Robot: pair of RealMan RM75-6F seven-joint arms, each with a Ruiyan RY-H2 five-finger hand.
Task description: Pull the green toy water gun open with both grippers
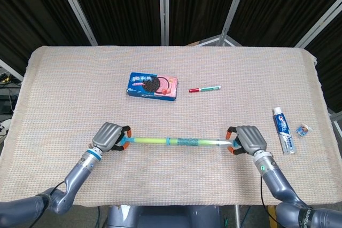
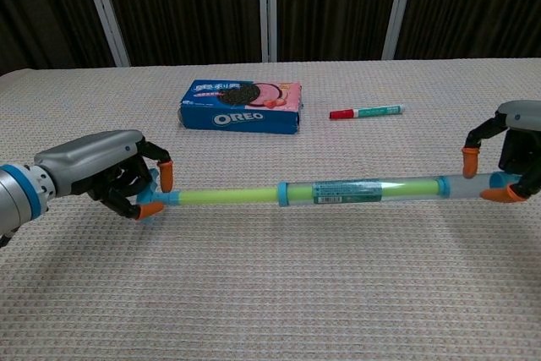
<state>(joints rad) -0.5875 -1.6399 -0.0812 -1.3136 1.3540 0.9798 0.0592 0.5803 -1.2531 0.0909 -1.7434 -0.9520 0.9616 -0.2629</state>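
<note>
1. Left hand has its fingers wrapped round one end of the water gun.
2. Right hand clamps the other end.
3. Gun's stretched out long, just above the desk, near edge.

The grey right hand is cut off by the chest view's right edge. Both ends of the long green toy water gun sit hidden inside the hands' fingers.
</note>
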